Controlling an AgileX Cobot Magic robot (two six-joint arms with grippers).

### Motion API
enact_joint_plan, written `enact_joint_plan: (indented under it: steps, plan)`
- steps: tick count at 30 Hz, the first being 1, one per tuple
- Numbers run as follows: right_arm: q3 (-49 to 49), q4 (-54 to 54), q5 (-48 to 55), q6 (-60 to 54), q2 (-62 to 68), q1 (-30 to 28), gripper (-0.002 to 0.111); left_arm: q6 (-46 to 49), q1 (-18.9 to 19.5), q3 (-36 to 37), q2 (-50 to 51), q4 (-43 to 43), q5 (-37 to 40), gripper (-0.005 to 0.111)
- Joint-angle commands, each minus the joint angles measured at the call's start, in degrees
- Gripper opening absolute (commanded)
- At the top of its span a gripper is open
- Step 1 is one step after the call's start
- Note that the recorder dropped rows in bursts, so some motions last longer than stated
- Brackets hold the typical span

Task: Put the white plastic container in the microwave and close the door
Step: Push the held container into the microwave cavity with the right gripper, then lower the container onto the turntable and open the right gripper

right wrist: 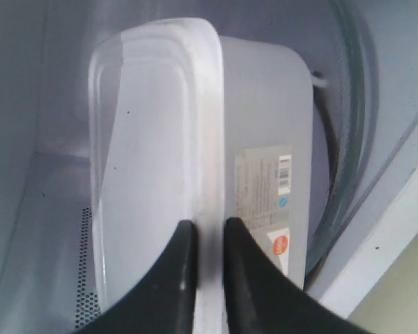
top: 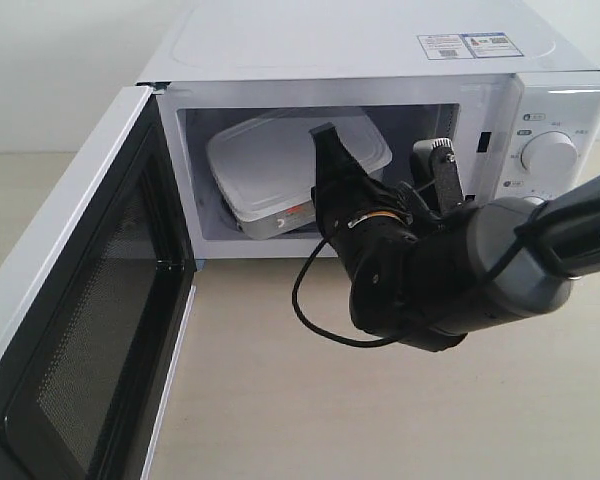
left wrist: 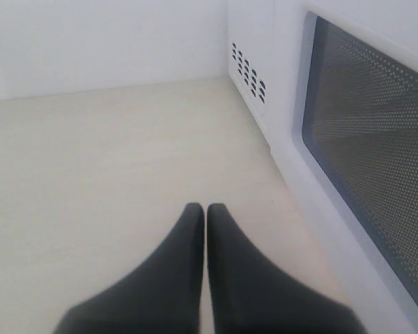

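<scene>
The door [top: 90, 330] hangs wide open on the left. My left gripper [left wrist: 206, 216] sits at its outer face, near the mesh window [left wrist: 376, 139], jaws pressed together w/ nothing btwn them, parked there, I'd guess, to push it shut once the opening's clear. Next over, the white plastic container [top: 270, 160] is inside the microwave [top: 360, 40], in the left part of the cavity, tilted, not flat yet. My right gripper [right wrist: 207, 233] reaches in thru the opening, jaws pinched on the lid rim, label [right wrist: 265, 188] side toward the front. Rim grip prob. because the tub's too wide to span. Knobs [top: 552, 155] far right, untouched. Next: level it, let go, back out.
</scene>
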Motion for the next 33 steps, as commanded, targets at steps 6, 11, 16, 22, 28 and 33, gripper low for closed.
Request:
enact_joint_plan:
  steps: [6, 11, 16, 22, 28, 33]
  plan:
    - [-0.7, -1.1, -1.3, -0.4, 0.2, -1.4, 0.0, -0.6, 0.0, 0.2, -0.1, -0.6, -0.1, 0.004]
    - [-0.7, -1.3, -1.1, -0.5, 0.2, -1.6, 0.0, -0.6, 0.0, 0.2, -0.1, -0.6, -0.1, 0.004]
    - [-0.7, -2.1, -1.1, -0.5, 0.2, -1.7, 0.0, -0.6, 0.0, 0.2, -0.1, -0.6, -0.1, 0.004]
    - [-0.7, -3.9, -0.9, -0.6, 0.2, -2.2, 0.006, -0.6, 0.0, 0.2, -0.1, -0.6, -0.1, 0.004]
    - [-0.7, -4.8, -0.3, 0.0, 0.2, -2.8, 0.042, -0.6, 0.0, 0.2, -0.1, -0.6, -0.1, 0.004]
    - [-0.7, -7.5, 1.8, -0.1, 0.0, -2.8, 0.042, -0.6, 0.0, 0.2, -0.1, -0.6, -0.1, 0.004]
